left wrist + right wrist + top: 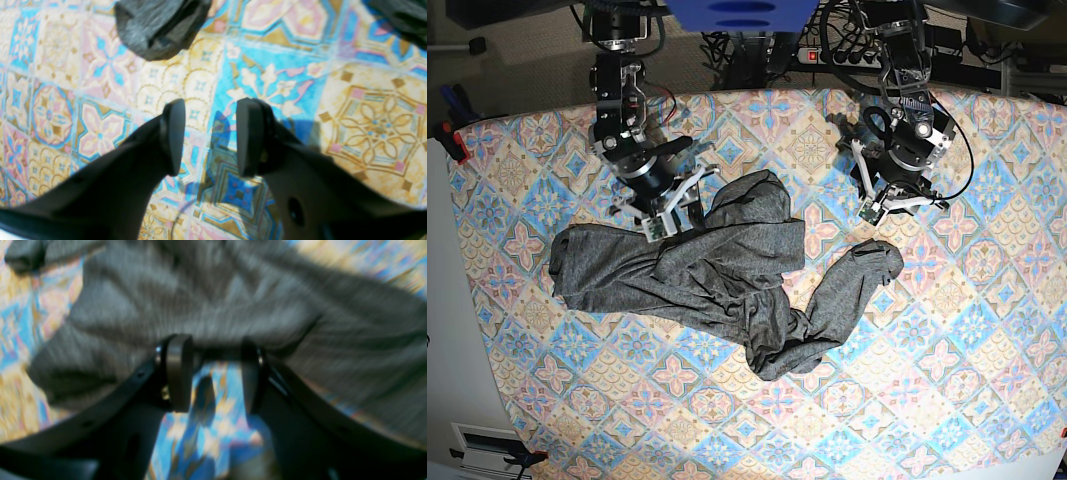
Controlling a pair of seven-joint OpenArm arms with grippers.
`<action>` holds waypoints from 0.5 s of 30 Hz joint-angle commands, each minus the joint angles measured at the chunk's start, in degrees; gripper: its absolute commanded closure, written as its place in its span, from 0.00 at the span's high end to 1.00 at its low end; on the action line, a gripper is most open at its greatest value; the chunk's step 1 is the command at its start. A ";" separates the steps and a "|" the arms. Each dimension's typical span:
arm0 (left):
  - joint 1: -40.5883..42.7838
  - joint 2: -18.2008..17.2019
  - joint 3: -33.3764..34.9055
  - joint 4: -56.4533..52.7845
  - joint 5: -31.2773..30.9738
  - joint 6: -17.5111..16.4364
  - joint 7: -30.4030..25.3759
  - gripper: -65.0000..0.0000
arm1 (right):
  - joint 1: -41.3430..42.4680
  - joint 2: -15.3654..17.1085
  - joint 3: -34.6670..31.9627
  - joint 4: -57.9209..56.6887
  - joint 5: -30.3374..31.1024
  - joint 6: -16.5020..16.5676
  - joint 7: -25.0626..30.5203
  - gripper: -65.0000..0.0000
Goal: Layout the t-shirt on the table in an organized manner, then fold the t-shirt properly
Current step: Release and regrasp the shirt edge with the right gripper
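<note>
shirt [717, 270]: dark heather-grey knit, no print, crumpled and twisted in folds, not spread flat
shirt position: middle-left of table, one part stretches toward the right
table [947, 350]: pastel tile-pattern cloth, blue, pink, beige diamonds with flowers

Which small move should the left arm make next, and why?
Probably lower the left gripper onto the nearby sleeve end of the t-shirt. Its jaws stand open and empty over bare table, while the shirt lies crumpled and needs spreading.
</note>
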 commanded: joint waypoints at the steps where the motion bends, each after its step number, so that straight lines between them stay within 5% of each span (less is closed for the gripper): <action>1: -0.32 -0.09 0.00 1.25 -0.44 0.34 -1.01 0.38 | 0.56 0.14 0.11 0.15 0.58 0.17 1.51 0.35; 9: -0.32 -0.09 0.09 1.16 -0.44 0.34 -1.01 0.38 | 0.56 0.14 0.20 -1.34 1.55 0.17 1.60 0.35; 15: -0.32 1.31 0.00 1.08 -0.44 0.34 -1.01 0.38 | 0.65 0.49 2.75 -1.17 18.07 0.17 1.60 0.35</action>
